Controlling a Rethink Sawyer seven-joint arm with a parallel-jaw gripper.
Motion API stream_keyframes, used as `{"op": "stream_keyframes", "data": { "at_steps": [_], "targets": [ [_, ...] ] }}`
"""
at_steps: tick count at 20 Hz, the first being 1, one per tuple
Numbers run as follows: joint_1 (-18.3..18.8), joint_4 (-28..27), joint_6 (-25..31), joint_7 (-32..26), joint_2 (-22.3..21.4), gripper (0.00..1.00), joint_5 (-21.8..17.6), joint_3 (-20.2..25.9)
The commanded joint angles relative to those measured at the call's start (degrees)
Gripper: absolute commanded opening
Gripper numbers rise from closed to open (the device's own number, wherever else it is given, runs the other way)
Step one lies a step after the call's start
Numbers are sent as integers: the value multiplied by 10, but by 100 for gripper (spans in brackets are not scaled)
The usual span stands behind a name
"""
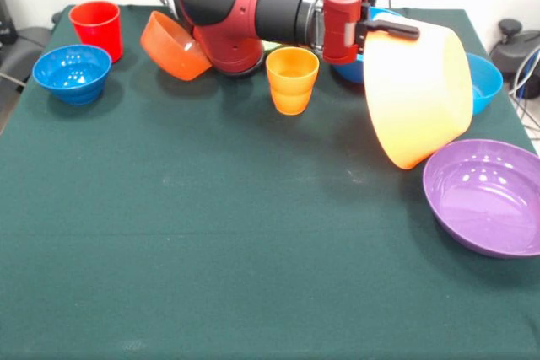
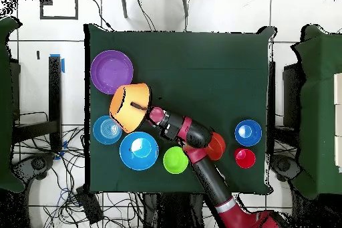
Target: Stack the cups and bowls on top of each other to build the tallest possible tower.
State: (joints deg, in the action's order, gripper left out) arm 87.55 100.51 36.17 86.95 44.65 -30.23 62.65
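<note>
My gripper is shut on the rim of the large yellow-orange bowl and holds it tilted on its side, above the table, next to a wide purple bowl. In the overhead view the gripper and the yellow-orange bowl sit just below the purple bowl. The orange cup stands upright in front of the arm. The red cup stands at the far left. Only one purple bowl shows.
On the green table, a dark-blue bowl sits by the red cup and an orange-red bowl leans at the arm. A light-blue bowl, a big blue bowl and a green bowl lie near the held bowl.
</note>
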Motion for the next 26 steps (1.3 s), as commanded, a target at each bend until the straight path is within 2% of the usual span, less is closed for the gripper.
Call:
{"op": "stream_keyframes", "data": {
  "at_steps": [1,3,6,10,14,18,26],
  "targets": [
    [-23,-119,17,-179,19,0,13,-7],
    [-26,-102,-8,-148,-3,0,-6,-14],
    [-29,-90,-21,-128,-15,0,-14,-17],
    [-35,-96,5,-126,-35,0,-4,-14],
    [-68,-89,-3,-67,-94,0,-3,8],
    [-88,-94,15,-48,-120,0,22,20],
    [-95,-123,22,-96,-117,0,36,14]
  ]
}}
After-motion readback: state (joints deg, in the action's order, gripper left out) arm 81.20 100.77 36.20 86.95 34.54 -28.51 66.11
